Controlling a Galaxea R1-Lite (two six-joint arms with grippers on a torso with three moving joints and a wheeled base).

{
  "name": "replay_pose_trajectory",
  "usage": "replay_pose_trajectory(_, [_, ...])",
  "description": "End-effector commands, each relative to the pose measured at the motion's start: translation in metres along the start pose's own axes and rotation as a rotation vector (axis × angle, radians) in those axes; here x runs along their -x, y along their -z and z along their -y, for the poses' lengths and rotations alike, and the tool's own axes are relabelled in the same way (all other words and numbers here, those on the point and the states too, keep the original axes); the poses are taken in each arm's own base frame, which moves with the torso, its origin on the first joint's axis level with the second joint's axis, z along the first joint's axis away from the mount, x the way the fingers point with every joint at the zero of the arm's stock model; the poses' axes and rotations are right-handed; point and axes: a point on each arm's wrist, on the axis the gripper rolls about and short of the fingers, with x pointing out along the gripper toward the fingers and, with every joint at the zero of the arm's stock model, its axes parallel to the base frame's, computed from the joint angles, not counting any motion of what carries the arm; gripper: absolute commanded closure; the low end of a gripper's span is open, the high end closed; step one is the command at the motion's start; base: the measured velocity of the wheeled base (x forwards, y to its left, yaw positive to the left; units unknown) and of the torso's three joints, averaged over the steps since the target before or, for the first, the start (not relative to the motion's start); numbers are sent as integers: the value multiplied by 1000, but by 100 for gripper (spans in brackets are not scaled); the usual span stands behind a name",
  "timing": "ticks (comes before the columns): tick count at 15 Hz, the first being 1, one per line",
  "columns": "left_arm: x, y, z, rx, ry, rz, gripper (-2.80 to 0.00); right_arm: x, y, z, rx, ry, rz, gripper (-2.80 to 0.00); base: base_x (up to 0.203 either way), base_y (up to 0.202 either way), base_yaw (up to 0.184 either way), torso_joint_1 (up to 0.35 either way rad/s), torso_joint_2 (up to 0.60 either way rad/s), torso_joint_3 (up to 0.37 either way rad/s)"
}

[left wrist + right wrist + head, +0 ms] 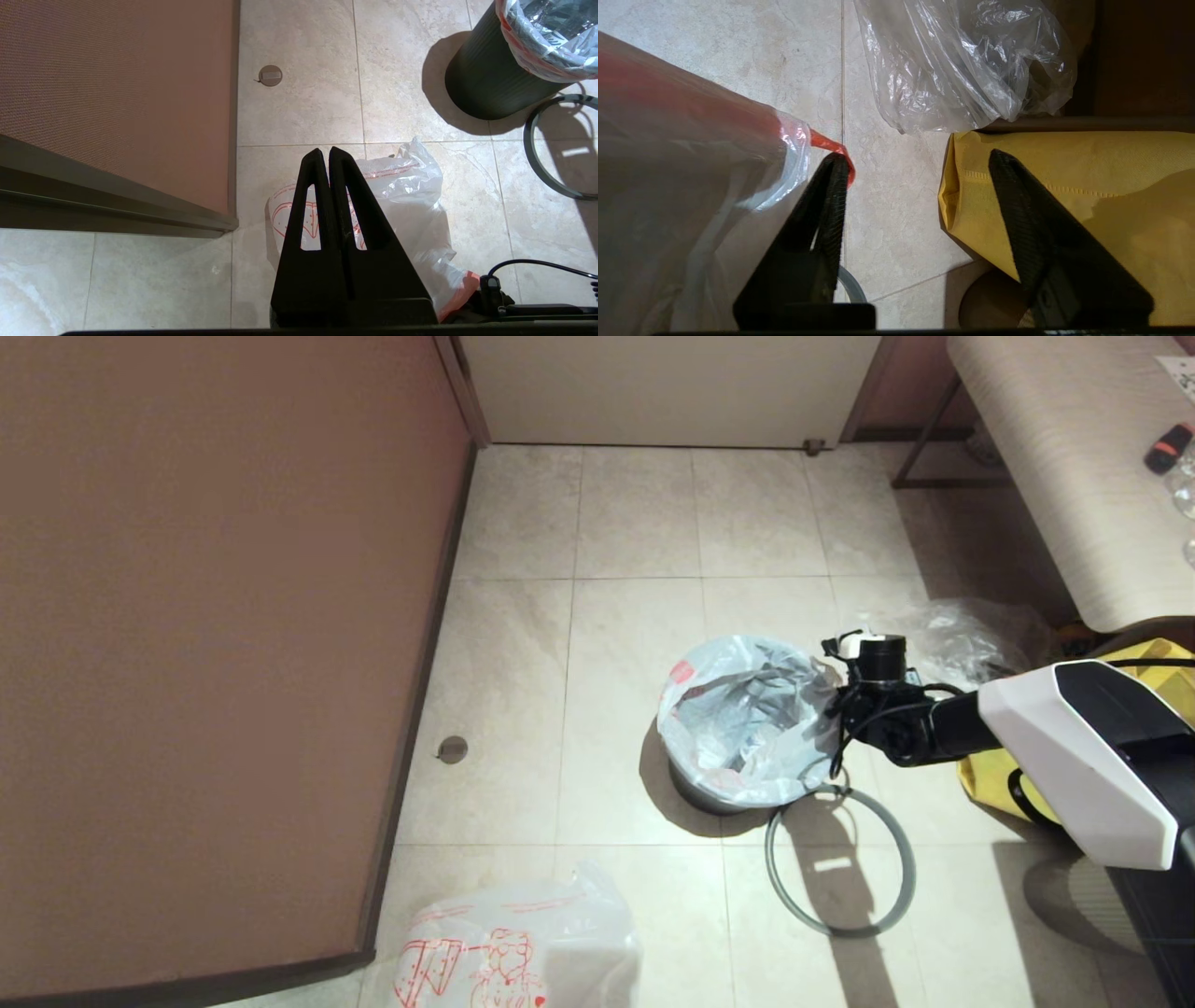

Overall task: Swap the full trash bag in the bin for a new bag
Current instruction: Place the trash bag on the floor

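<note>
The black bin (pixel 695 791) (pixel 486 79) stands mid-floor with the full trash bag (pixel 738 719) (pixel 546 42) (pixel 691 154) draped over its rim. My right gripper (pixel 834 709) (pixel 917 157) is at the bag's right edge, open, with bare floor between its fingers. One fingertip (pixel 833 172) touches the bag's orange-red handle tip (pixel 831 145). The grey hoop (pixel 768 859) (pixel 527 140) lies on the floor beside the bin. The new bag (pixel 523 943) (pixel 420 205), printed with red drawings, lies nearer me. My left gripper (pixel 324 151) hangs shut and empty above it.
A clear crinkled plastic bag (pixel 971 635) (pixel 966 65) and a yellow tote bag (pixel 990 779) (pixel 1087 186) sit right of the bin, under a pale bench (pixel 1055 457). A brown wall panel (pixel 215 644) runs along the left. A round floor plug (pixel 453 749) sits by it.
</note>
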Motion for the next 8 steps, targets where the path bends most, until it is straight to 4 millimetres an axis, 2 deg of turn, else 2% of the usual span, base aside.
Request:
replay_pose_trajectory(1, [0, 0, 0, 0, -1, -2, 0, 2, -4, 1, -5, 10, 6, 0, 0, 0, 0, 0, 0, 0])
replay_pose_trajectory(5, [0, 0, 0, 0, 1, -2, 0, 15, -20, 5, -24, 66, 17, 0, 0, 0, 0, 0, 0, 0])
replay_pose_trajectory(8, [0, 0, 0, 0, -1, -2, 0, 33, -42, 11, -60, 119, 45, 0, 0, 0, 0, 0, 0, 0])
